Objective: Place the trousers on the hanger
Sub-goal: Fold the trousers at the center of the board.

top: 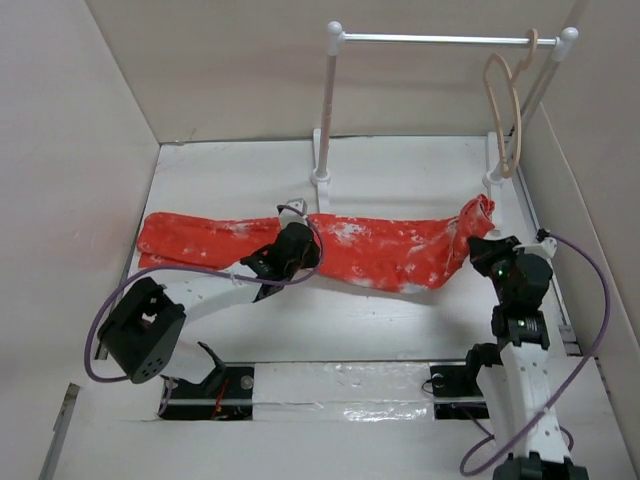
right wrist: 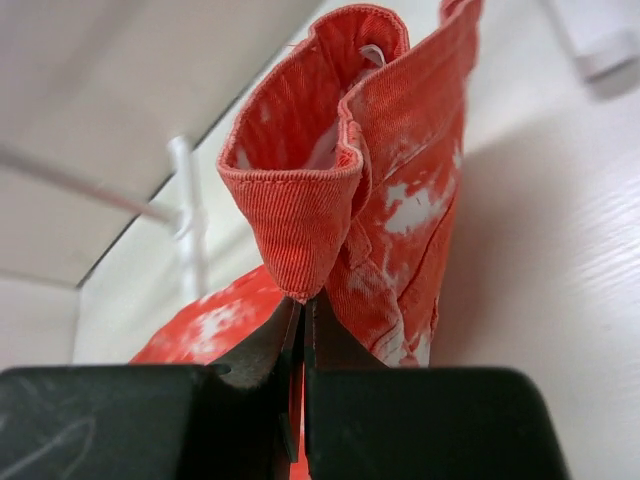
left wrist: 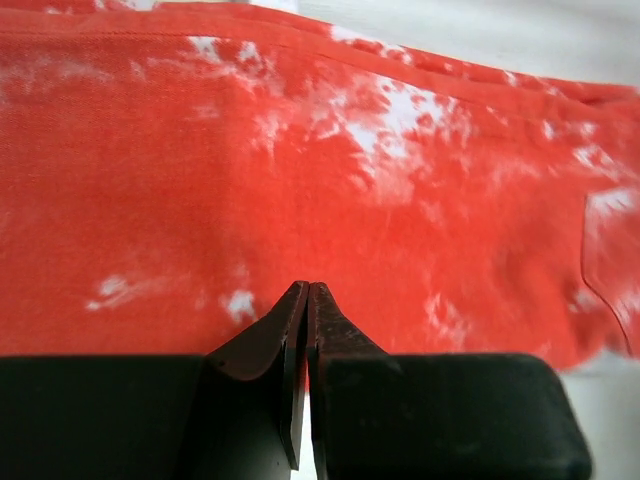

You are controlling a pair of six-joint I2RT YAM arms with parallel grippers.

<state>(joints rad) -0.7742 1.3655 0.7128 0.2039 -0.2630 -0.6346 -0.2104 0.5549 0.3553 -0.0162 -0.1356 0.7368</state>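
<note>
The orange-red trousers (top: pixel 390 250) lie stretched left to right across the white table. My left gripper (top: pixel 305 243) is down on their middle near the near edge. In the left wrist view it (left wrist: pixel 307 288) is shut with a sliver of the cloth (left wrist: pixel 350 180) between its tips. My right gripper (top: pixel 483 248) is shut on the waist end at the right. In the right wrist view it (right wrist: pixel 303 298) pinches the folded waistband (right wrist: pixel 300 220), which stands raised above the table. The beige hanger (top: pixel 505 110) hangs from the rail at the back right, apart from both grippers.
A white rack with a metal rail (top: pixel 430 39) stands at the back, with one post (top: pixel 322 150) just behind the trousers' middle and another at the right. One post also shows in the right wrist view (right wrist: pixel 190 220). Pale walls close in left, back and right.
</note>
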